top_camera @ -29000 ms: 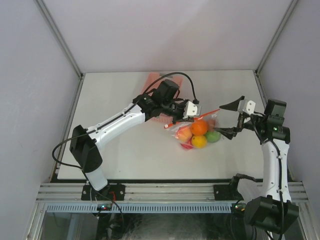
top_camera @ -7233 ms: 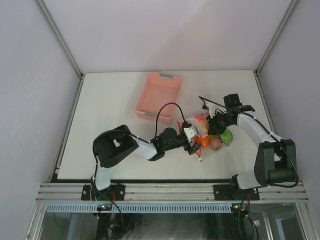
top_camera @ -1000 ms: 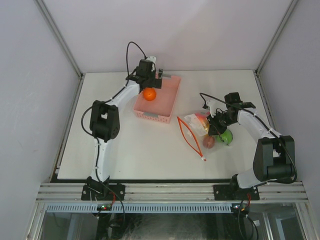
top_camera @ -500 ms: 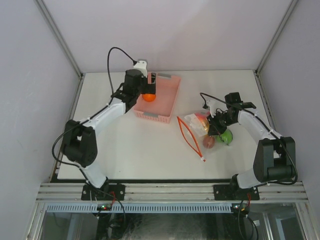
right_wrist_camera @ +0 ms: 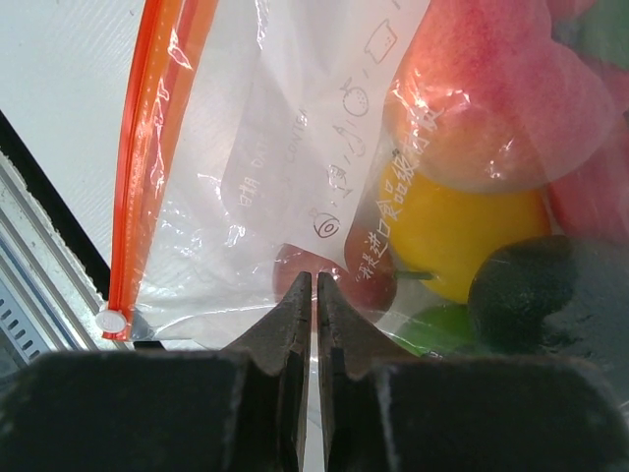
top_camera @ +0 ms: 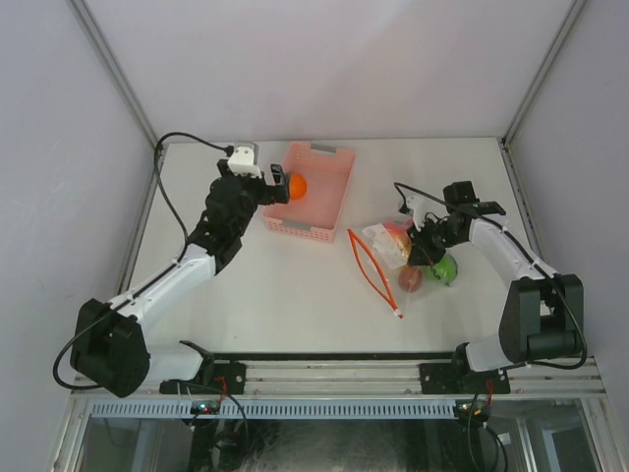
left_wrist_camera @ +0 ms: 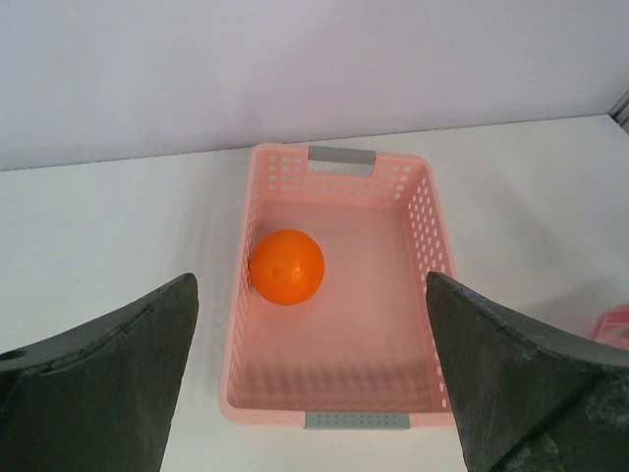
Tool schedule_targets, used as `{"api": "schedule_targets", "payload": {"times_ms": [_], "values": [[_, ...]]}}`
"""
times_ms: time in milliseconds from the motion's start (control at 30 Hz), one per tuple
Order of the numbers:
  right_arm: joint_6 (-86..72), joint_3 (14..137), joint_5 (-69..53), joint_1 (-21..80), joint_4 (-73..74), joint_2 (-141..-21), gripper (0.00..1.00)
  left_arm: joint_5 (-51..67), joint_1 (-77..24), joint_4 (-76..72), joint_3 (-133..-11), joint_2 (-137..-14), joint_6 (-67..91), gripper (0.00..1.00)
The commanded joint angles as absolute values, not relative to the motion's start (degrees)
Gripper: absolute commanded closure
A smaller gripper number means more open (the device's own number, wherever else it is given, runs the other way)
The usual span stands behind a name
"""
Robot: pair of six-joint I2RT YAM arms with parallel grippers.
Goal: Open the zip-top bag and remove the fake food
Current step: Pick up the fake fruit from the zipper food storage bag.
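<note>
Inside basket (left_wrist_camera: pixel 425 228), orange (left_wrist_camera: pixel 286 266), newly loose.

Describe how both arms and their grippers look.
The left arm and right arm have white shells, black joints and loose black cables. The left gripper has dark, broad wedge fingers; the right gripper's are the same, shut together.

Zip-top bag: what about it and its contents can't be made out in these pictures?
- Fake food count, right wrist view: the zip-top bag runs past the frame edges, and the right gripper covers the bottom.
- Same count, top view: the pieces are too small and partly under the right arm.
- Whether the shut right gripper pinches the film: the plastic is clear and nothing shows between the tips.
</note>
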State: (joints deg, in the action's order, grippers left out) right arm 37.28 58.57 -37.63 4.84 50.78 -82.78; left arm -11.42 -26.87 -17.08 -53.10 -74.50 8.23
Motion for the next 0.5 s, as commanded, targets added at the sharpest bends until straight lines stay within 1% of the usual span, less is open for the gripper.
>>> {"api": "schedule_targets", "payload": {"times_ms": [0, 100, 267, 400, 467], "values": [[38.7, 60.8, -39.3, 4.6, 50.6, -80.5, 0.96, -8.8, -26.5, -24.0, -48.3, -70.3, 11.2, 0.0], [39.1, 60.7, -39.3, 4.5, 50.7, -80.2, 0.96, -1.5, -25.9, -26.5, -45.8, -68.2, 12.8, 0.0], [40.2, 60.7, -40.0, 4.5, 51.2, -79.4, 0.95, 10.4, -26.1, -35.2, -40.0, -65.2, 14.9, 0.0], [40.9, 60.8, -40.1, 4.6, 51.4, -78.9, 0.93, 16.6, -27.4, -39.7, -37.7, -64.2, 14.5, 0.05], [41.3, 60.8, -40.4, 4.5, 51.6, -78.6, 0.91, 18.2, -30.6, -41.2, -36.4, -64.4, 13.5, 0.07]]}}
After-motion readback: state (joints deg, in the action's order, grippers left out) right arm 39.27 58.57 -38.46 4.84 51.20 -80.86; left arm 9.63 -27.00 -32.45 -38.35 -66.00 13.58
